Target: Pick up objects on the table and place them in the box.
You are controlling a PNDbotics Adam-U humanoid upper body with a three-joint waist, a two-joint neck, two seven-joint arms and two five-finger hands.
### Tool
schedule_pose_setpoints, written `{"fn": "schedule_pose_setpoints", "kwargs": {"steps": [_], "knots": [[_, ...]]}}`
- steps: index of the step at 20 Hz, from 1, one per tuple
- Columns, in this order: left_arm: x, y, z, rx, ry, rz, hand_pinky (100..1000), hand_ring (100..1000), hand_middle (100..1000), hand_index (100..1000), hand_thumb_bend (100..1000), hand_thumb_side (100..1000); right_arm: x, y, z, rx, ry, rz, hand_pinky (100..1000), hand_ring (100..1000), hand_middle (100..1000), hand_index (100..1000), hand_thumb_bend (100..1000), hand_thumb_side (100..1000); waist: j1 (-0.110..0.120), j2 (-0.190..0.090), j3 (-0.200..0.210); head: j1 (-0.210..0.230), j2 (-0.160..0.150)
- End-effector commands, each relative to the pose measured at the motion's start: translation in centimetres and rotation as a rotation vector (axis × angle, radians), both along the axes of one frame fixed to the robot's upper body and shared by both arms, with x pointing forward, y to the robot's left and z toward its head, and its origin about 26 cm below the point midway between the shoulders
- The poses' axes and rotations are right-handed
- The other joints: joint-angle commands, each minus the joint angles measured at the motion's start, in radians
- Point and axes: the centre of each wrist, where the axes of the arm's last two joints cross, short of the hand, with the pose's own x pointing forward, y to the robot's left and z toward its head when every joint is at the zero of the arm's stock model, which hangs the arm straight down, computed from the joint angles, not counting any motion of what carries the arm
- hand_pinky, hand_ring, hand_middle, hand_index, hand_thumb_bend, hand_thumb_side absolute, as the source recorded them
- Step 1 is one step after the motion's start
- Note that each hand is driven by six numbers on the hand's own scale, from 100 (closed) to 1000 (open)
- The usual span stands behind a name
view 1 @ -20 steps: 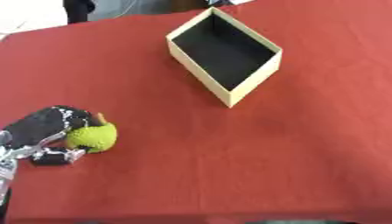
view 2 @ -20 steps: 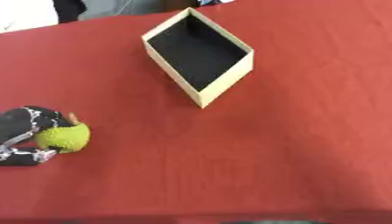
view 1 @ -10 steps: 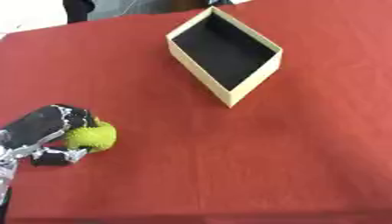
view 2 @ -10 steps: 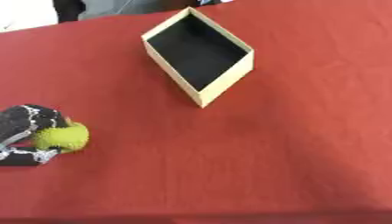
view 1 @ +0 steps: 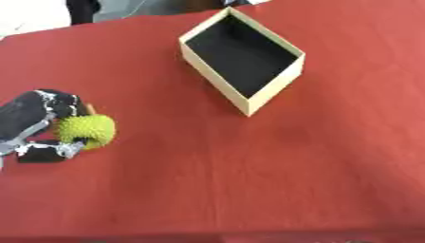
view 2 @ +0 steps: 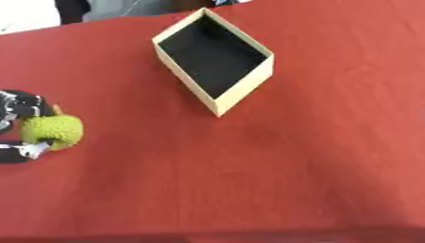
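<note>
One object is in my left hand (view 1: pixel 33 124) at the left edge of the frame: a yellow-green thing (view 1: pixel 86 131) with a bumpy, spiky skin, my fingers and thumb curled round it. My right hand is out of sight. To do this well I would lift clear of the red cloth on the tabletop (view 1: pixel 249 180), carry toward the upper middle, and let go only above the dark hollow of the box (view 1: pixel 242 60). Its pale walls look like thin card, so I should not knock them.
</note>
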Motion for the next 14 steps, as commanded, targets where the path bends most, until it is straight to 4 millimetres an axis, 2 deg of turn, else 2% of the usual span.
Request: {"fn": "schedule_pose_setpoints", "kwargs": {"steps": [1,6,14], "knots": [[0.4,1.1,3.3,-0.027,-0.103,0.000,504,497,483,595,100,318,-0.3,-0.1,1.2,-0.011,-0.044,-0.001,832,783,523,751,100,681,-0.011,-0.011,-0.004,-0.004,0.006],[1.5,0.8,5.9,-0.098,-0.186,-0.015,496,486,471,578,100,344,-0.2,-0.1,2.0,-0.013,-0.088,0.005,831,780,524,751,100,661,-0.023,0.012,-0.022,0.017,-0.001],[4.0,-0.7,11.4,-0.099,-0.258,-0.023,492,480,466,570,100,370,0.0,0.4,4.2,0.004,-0.197,0.050,828,772,530,752,100,611,-0.060,0.062,-0.080,0.082,-0.074]]}}
